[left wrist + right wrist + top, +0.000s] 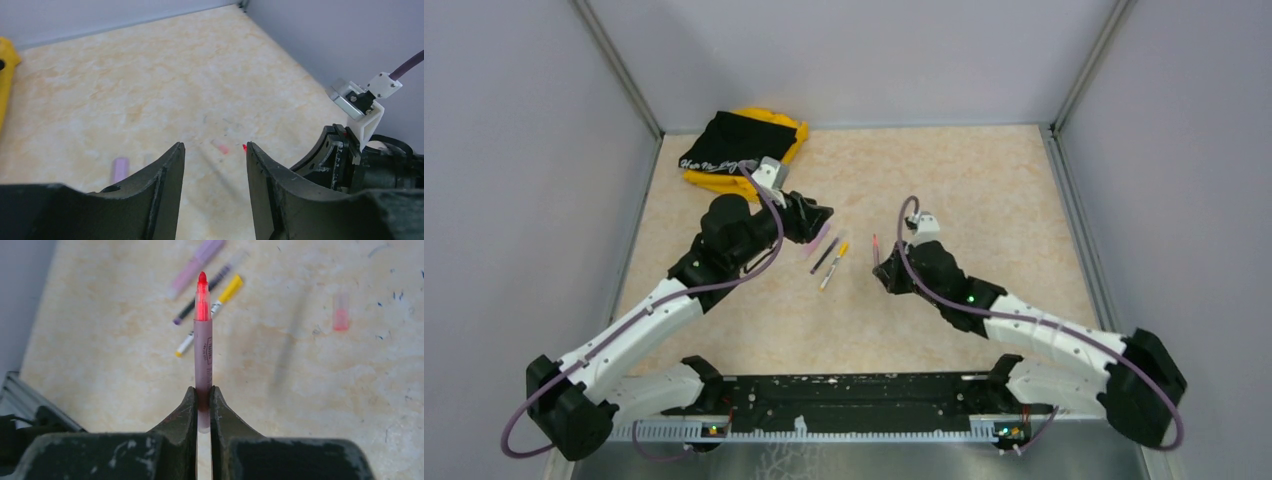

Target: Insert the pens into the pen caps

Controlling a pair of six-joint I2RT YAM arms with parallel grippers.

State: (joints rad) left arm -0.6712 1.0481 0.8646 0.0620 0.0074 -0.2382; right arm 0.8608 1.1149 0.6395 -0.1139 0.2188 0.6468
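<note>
My right gripper point(202, 389) is shut on the lower end of the pinkish-red pen point(202, 345), which stands upright with its red tip bare; it also shows in the top view point(876, 246). The black pen point(202, 292) and the white pen point(192, 337) lie side by side on the table, with an orange-yellow cap point(231, 287) in line at the white pen's far end. A lilac pen point(196, 266) lies beside them. A pink cap point(341, 312) lies apart to the right. My left gripper point(214, 145) is open and empty above the table, with the lilac pen point(120, 169) to its left.
A black and yellow pouch point(739, 145) lies at the table's back left corner. Grey walls close the table on three sides. My right arm's wrist point(350, 155) stands close to my left gripper's right finger.
</note>
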